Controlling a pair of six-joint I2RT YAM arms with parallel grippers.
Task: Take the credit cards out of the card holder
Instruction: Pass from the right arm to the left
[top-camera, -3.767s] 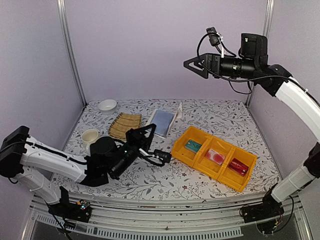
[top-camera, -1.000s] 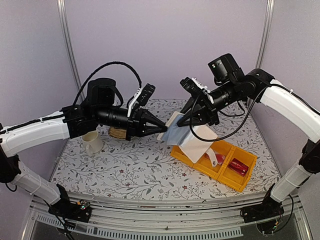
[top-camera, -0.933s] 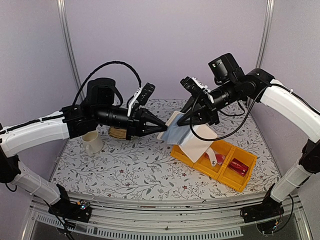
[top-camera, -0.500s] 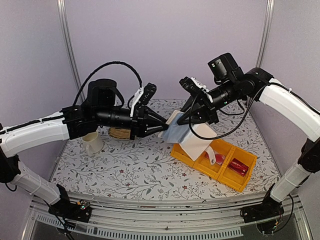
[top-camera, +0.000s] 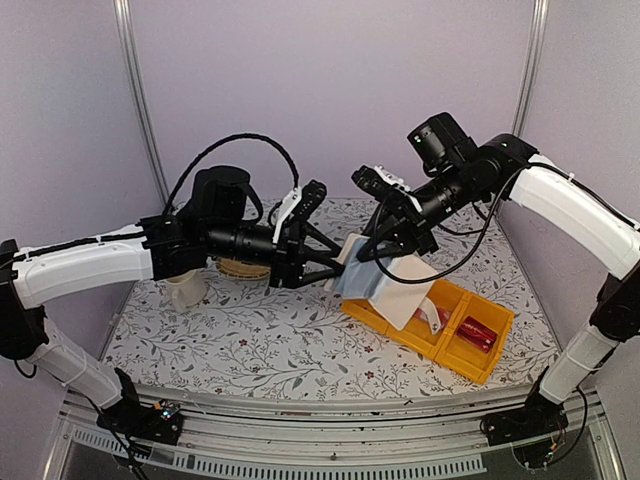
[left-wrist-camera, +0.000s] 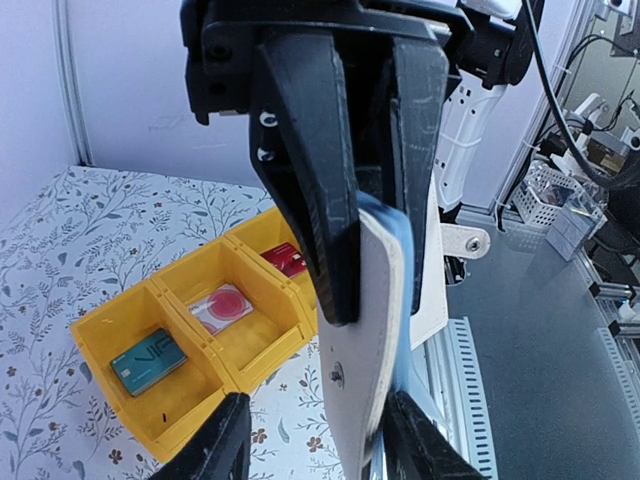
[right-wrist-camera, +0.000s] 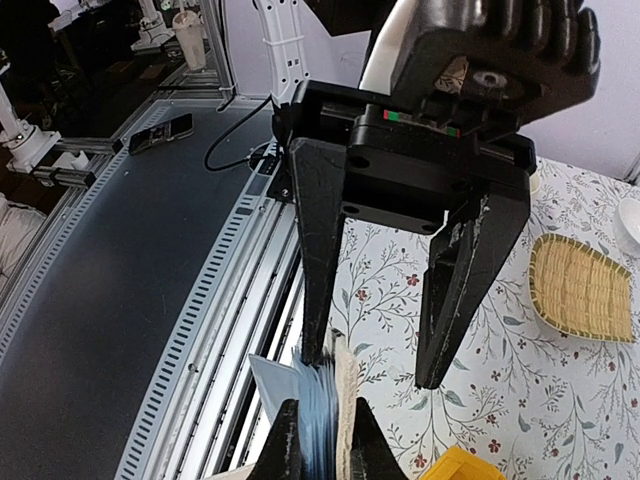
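Motion over the last second belongs mostly to the left arm (top-camera: 90, 265), which has pushed further in over the table (top-camera: 250, 340) toward the right arm (top-camera: 570, 200); the two now meet in the air above the yellow trays (top-camera: 452, 357); the left end effector (top-camera: 333, 265), pinched to a point a second ago, has spread to about half its reach, and its own wrist view shows its fingers standing either side of the near edge of the card holder (top-camera: 400, 285) without pressing on it, so it has hold of nothing; the right end effector (top-camera: 378, 250) has not altered, clamped almost closed on the holder's upper part and keeping it aloft, hanging open with the beige flap down just over the trays; the teal card (left-wrist-camera: 147, 360) and the whitish-pink card (left-wrist-camera: 222, 305) with its red circle lie each in its own compartment, well apart from the holder; by that the removal looks largely done, and the widened jaws read as a let-go or a fresh approach; whether any card remains in the grey-blue pockets cannot be told.
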